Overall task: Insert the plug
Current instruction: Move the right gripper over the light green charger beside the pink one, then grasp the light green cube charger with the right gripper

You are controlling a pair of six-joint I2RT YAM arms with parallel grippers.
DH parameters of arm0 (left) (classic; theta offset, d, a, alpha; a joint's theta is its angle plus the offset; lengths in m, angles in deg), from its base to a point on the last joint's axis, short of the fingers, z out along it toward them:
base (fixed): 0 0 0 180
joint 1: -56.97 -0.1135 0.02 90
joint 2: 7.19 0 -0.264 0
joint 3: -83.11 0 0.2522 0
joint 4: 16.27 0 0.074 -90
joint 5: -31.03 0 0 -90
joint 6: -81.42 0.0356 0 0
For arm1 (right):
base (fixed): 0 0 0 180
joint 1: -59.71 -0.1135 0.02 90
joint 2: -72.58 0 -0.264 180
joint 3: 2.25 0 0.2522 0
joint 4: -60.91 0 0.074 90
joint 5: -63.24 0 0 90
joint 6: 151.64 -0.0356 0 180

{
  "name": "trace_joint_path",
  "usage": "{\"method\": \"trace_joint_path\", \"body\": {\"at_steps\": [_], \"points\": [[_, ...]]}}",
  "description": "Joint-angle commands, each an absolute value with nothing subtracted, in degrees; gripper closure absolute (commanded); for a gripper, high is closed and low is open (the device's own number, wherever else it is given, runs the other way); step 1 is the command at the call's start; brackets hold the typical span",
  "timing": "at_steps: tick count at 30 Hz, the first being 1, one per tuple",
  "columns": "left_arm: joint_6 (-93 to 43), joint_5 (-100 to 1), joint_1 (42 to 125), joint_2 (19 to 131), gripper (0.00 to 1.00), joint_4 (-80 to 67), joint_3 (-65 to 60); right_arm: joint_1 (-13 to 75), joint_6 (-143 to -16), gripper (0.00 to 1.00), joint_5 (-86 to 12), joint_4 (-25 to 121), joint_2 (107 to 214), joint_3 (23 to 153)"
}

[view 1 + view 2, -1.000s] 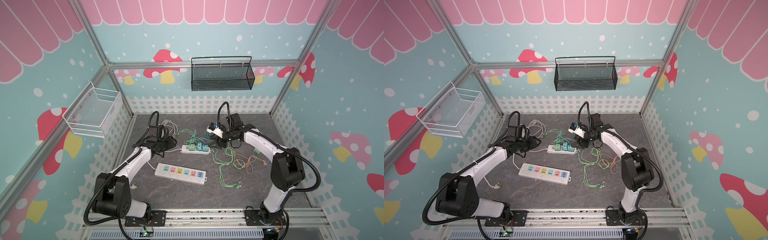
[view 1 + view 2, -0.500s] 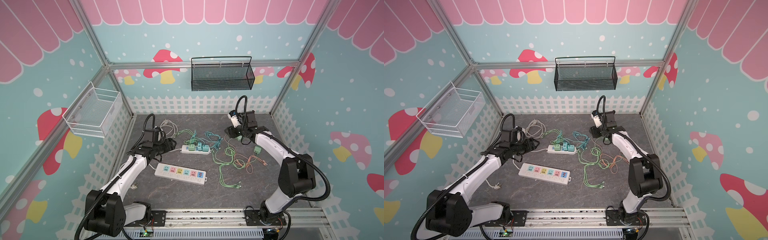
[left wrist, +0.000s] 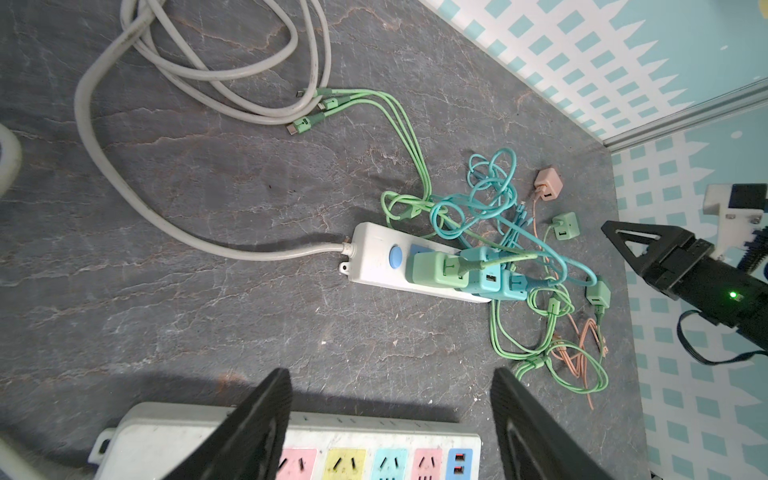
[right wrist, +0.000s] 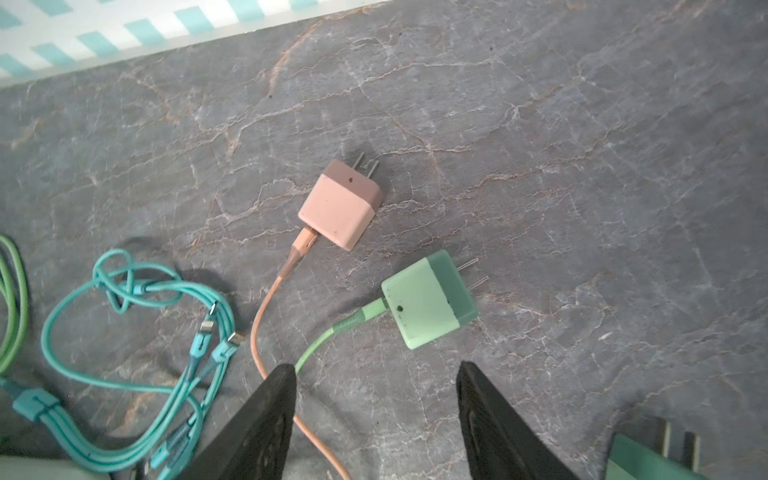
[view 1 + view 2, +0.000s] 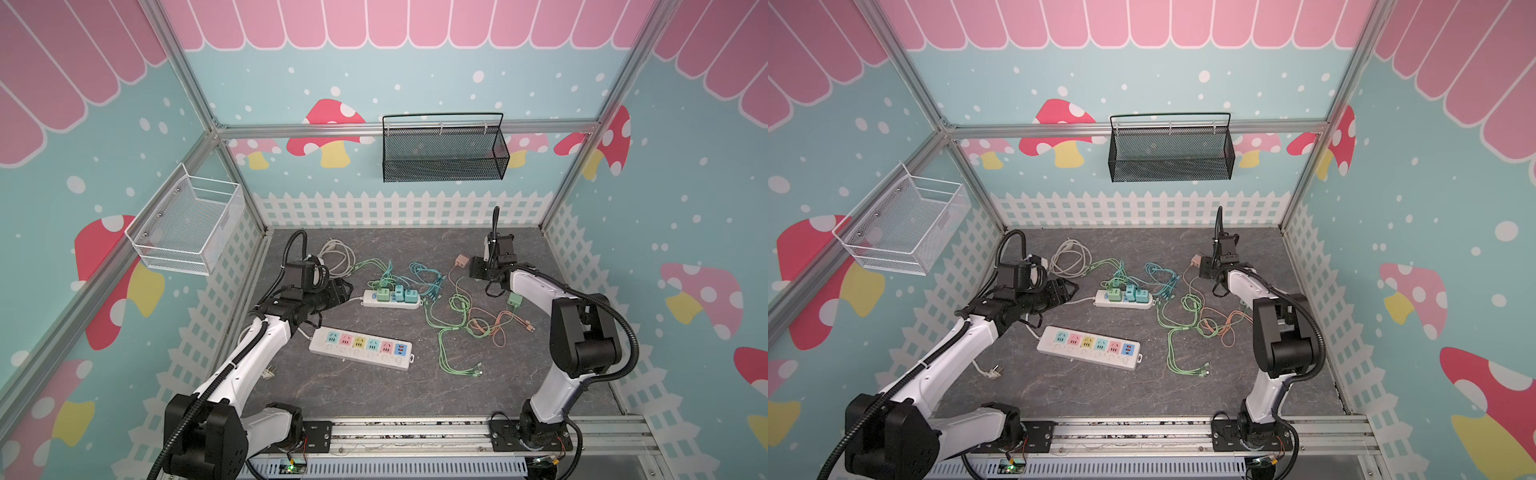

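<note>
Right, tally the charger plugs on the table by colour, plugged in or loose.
Green plugs: 3
Teal plugs: 2
Pink plug: 1
Total: 6

Short power strip (image 5: pixel 390 300) lies mid-surface (image 5: pixel 374 395), adapters (image 5: pixel 400 292) seated on it; long power strip (image 5: pixel 360 348) before it; cable tangle (image 5: pixel 458 306) to its right.

A dark green plug (image 4: pixel 640 463) is cropped at the edge; the left tool (image 3: pixel 390 372) partly hides the coloured power strip (image 3: pixel 166 432).
</note>
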State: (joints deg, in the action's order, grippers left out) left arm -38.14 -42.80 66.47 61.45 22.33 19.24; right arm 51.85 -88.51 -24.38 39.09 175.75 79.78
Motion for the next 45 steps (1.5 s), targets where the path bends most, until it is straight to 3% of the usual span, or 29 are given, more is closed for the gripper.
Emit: {"method": "trace_joint_path", "body": {"at_steps": [1,8,16,30,45], "points": [[-37.7,-42.4,66.1,60.2,0.24,23.4,20.2,52.1,-98.4,0.35,-22.7,40.9,178.9,82.0],[-37.3,-42.3,66.0,59.5,0.24,23.3,20.5,52.1,-109.4,0.34,-20.8,34.6,186.3,87.9],[-36.4,-41.8,65.7,60.0,0.24,23.5,20.4,52.1,-115.0,0.34,-17.8,34.1,187.8,88.3],[-35.5,-40.7,65.4,61.4,0.24,23.6,19.0,52.1,-116.3,0.40,-16.0,33.4,190.8,90.3],[-35.3,-39.9,65.2,61.5,0.24,23.9,18.6,52.2,-109.6,0.43,-15.7,32.4,194.1,91.4]]}}
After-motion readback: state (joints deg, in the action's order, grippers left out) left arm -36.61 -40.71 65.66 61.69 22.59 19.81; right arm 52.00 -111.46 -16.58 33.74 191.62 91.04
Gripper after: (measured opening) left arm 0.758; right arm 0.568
